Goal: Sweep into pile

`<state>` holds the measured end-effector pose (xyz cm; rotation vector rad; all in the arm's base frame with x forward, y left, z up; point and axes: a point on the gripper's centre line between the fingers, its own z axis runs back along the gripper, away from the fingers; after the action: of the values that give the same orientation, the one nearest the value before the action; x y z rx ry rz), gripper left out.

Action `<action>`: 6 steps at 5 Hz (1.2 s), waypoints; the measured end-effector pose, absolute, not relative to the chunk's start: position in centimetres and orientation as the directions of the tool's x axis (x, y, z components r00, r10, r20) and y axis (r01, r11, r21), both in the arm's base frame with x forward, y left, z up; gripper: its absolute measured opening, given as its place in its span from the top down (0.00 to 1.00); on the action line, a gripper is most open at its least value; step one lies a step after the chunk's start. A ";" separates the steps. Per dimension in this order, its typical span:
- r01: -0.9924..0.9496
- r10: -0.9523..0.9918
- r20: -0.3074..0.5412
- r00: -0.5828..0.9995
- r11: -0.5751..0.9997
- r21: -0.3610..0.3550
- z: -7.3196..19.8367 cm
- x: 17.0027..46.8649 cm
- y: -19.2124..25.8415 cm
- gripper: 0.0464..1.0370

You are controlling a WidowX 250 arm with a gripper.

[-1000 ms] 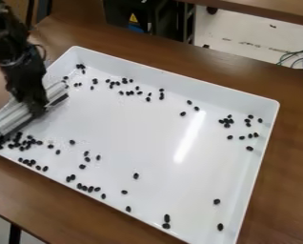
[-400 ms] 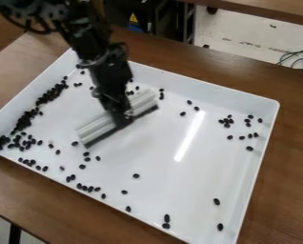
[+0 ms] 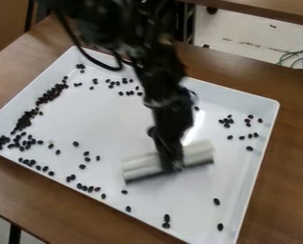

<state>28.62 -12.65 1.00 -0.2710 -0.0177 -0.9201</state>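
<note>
- Brown desk (image 3: 281,190) underneath, with a white, raised-rim tray (image 3: 71,114) lying across it, one corner pointing away to the far left.
- Small black beans (image 3: 24,121) lie in the tray: thickest in a dark band along its left edge, down to the near left corner.
- Looser ones trail along the tray's near edge, others sit by the far edge toward the far left corner, a scattered group is near the far right corner, and a few lie toward the near right corner.
- White, ridged sweeper (image 3: 141,167) over the middle of the tray, a bit nearer the near edge than the far one, its long side running roughly left to right; it looks blurred.
- Black claw (image 3: 172,164) pointing down at the middle of the sweeper, clamped on it.
- Black arm (image 3: 164,81) above it, coming in over the tray's far edge.
- Pale floor (image 3: 237,38) beyond the desk, with thin wires (image 3: 297,57) at the right and another wooden surface (image 3: 268,10) above.
</note>
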 end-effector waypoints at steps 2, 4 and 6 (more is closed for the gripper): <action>0.835 -0.858 0.041 0.511 0.485 -0.260 -0.9 31.1 -18.7 0.68; 0.786 -0.806 0.035 0.592 0.567 -0.247 -0.9 35.6 -19.1 0.68; 0.596 -0.572 0.170 0.803 0.762 -0.253 -0.3 37.5 -14.0 0.68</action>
<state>37.51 -13.97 -0.26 -0.3035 -0.0840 -0.6357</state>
